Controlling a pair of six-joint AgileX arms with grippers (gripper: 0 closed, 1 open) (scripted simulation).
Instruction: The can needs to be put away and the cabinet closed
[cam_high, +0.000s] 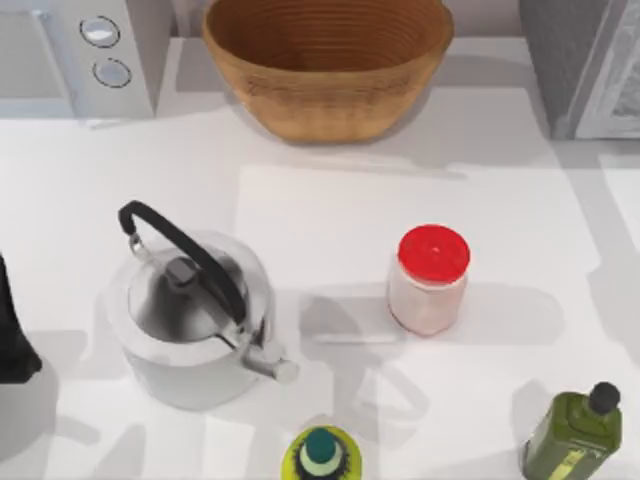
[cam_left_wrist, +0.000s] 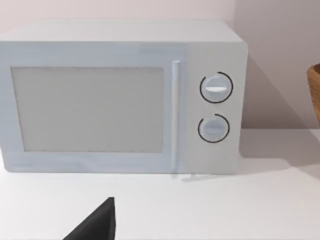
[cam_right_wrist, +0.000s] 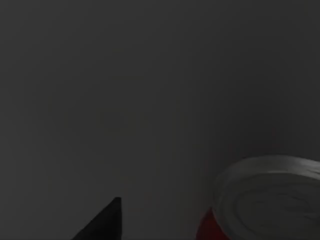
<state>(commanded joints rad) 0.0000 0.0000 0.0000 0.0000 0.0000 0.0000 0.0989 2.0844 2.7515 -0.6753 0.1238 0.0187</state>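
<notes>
From above I see a plain white bench (cam_high: 330, 200) carrying a scatter of kitchen things. At its back left stands a pale boxy microwave with two round knobs (cam_high: 85, 55); my left wrist camera faces its front squarely, with a pale wall behind it. In the back middle sits a wide woven wicker basket (cam_high: 325, 65), and at the back right corner the large grey cabinet with a white-framed door (cam_high: 585, 65) runs out of the top view. Nearer the front, a shiny steel kettle with a black arched handle (cam_high: 190, 320) stands left of centre, a white jar with a red lid (cam_high: 428, 280) stands right of centre, well apart from the kettle, a green bottle with a black cap (cam_high: 575, 435) sits at the front right, and a yellow-green bottle with a dark teal cap (cam_high: 320, 455) sits at the front edge.

My left arm (cam_high: 15, 335) is a dark shape at the bench's left edge; I cannot tell how its jaws are set.

The right wrist view is dark, a dim grey surface all around. In it the small red can with a silver metal top (cam_right_wrist: 265, 200) shows close up, its ridged silver rim uppermost and a strip of red wall below. I cannot tell whether the right jaws are spread or pinching it.
</notes>
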